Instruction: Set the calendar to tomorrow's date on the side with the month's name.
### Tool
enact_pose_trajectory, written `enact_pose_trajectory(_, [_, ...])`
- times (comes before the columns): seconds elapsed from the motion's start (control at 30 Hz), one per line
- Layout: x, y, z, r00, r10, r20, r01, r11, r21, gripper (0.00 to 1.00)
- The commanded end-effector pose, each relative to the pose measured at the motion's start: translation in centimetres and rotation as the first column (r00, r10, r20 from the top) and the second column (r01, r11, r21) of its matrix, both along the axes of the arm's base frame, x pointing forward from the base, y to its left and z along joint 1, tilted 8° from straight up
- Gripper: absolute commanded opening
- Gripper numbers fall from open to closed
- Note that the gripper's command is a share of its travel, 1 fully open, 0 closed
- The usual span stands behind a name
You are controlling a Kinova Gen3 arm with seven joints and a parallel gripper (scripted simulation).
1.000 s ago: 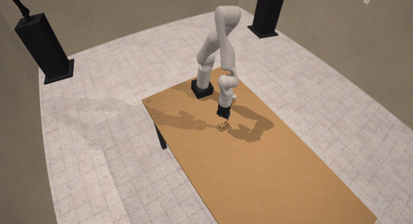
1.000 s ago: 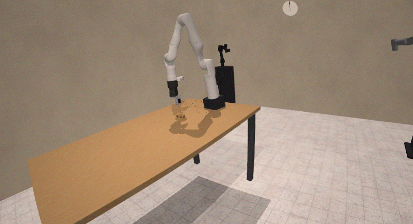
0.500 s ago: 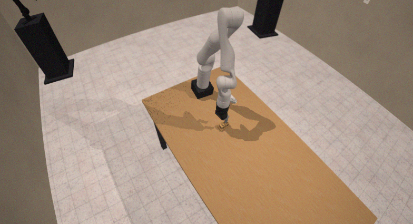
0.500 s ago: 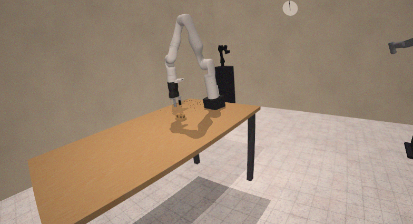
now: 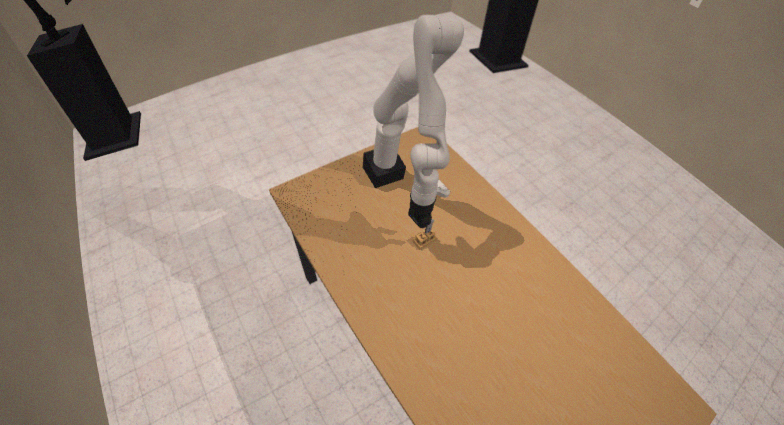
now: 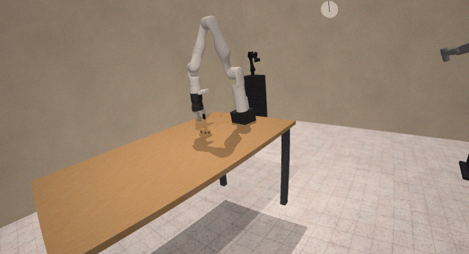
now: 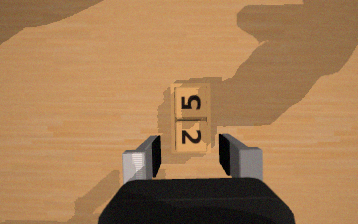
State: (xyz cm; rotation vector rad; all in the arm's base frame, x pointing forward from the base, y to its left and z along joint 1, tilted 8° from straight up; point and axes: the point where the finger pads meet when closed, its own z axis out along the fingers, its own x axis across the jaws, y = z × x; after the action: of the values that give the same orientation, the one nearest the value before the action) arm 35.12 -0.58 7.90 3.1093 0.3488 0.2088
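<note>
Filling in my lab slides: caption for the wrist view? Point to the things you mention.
The open gripper (image 5: 427, 228) (image 6: 201, 116) (image 7: 189, 148) above two cubes (image 7: 191, 120), their tops reading 2 and 5, side by side in their tray (image 7: 173, 117).
</note>
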Motion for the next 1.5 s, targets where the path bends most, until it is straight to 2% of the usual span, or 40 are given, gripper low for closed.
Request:
enact_pose_trajectory(0.0, [0.16,-0.05,-0.06,1.000,-0.012,0.005,0.012,1.000,0.000,0.90])
enact_pose_trajectory(1.07, [0.18,-0.06,-0.09,1.000,-0.012,0.006,0.012,1.000,-0.001,0.90])
enact_pose_trajectory(1.47, [0.35,-0.09,-0.80,1.000,-0.012,0.009,0.013,1.000,-0.002,0.90])
